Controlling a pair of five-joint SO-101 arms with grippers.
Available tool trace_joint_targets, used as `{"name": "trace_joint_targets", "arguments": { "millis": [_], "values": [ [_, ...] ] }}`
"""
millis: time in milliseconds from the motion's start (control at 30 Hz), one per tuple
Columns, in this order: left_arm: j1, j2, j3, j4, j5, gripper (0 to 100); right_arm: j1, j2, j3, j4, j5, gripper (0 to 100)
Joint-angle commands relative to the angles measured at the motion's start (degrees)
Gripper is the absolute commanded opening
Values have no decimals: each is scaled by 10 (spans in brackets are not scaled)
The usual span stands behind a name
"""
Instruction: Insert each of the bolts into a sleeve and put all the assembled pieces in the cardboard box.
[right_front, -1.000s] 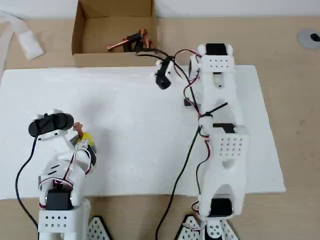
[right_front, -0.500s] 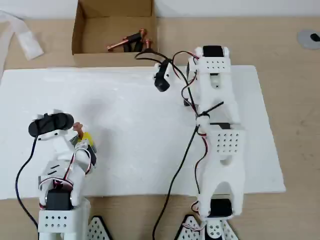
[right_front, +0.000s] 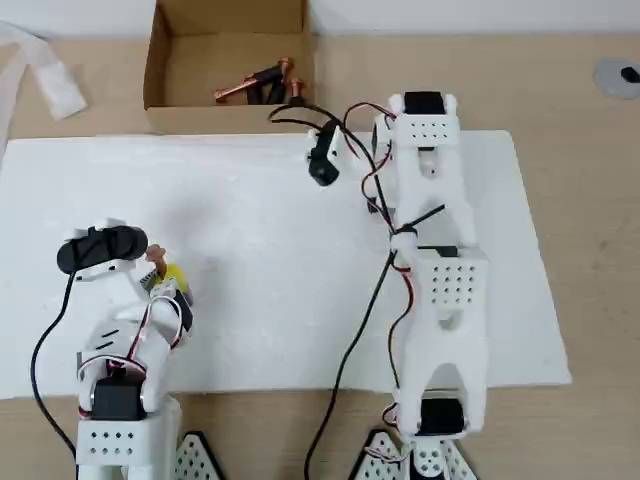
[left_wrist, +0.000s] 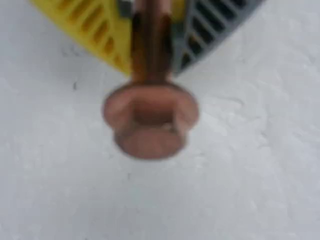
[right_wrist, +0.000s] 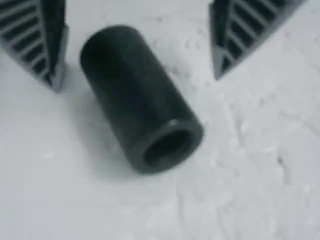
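A copper bolt (left_wrist: 150, 120) is held by its shank in my left gripper (left_wrist: 152, 65), which is shut on it between the yellow and grey fingers, head toward the white foam. In the high view that bolt (right_front: 155, 256) shows at the left gripper (right_front: 165, 275), near the sheet's left side. A black sleeve (right_wrist: 140, 100) lies on its side on the foam between the spread fingers of my right gripper (right_wrist: 137, 80), untouched by either. The cardboard box (right_front: 155, 70) stands at the back left, with assembled copper-and-black pieces (right_front: 265, 82) inside.
The white foam sheet (right_front: 260, 300) covers most of the table. The right arm (right_front: 445, 290) stretches from the front edge toward the back, with cables looping beside it. Crumpled white wrapping (right_front: 50, 85) lies at the far left, and a grey disc (right_front: 618, 75) at the far right.
The right arm has shifted slightly to the left over the foam. The left arm and its bolt have stayed put.
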Motion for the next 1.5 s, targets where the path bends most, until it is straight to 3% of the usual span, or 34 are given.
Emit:
{"name": "trace_joint_targets", "arguments": {
  "millis": [0, 300, 567, 767, 1200, 1333, 1467],
  "values": [
    [-10, -7, 6, 0, -2, 7, -53, 38, 0, 6, 22, 174],
    [-10, -7, 6, 0, -2, 7, -73, 51, -2, 8, 25, 12],
    [-10, -7, 6, 1, -2, 7, -73, 54, 0, 18, 21, 9],
    [-50, -7, 3, -4, -2, 7, -74, 9, -31, 24, -54, 9],
    [-53, -7, -85, -4, -3, 7, -146, -393, 93, 24, -273, 10],
    [-51, -7, -139, -4, -54, 7, -168, -567, 176, 24, -371, 10],
    [-51, -7, -216, -13, -81, 6, -197, -743, 258, 19, -406, 10]
  ]
}}
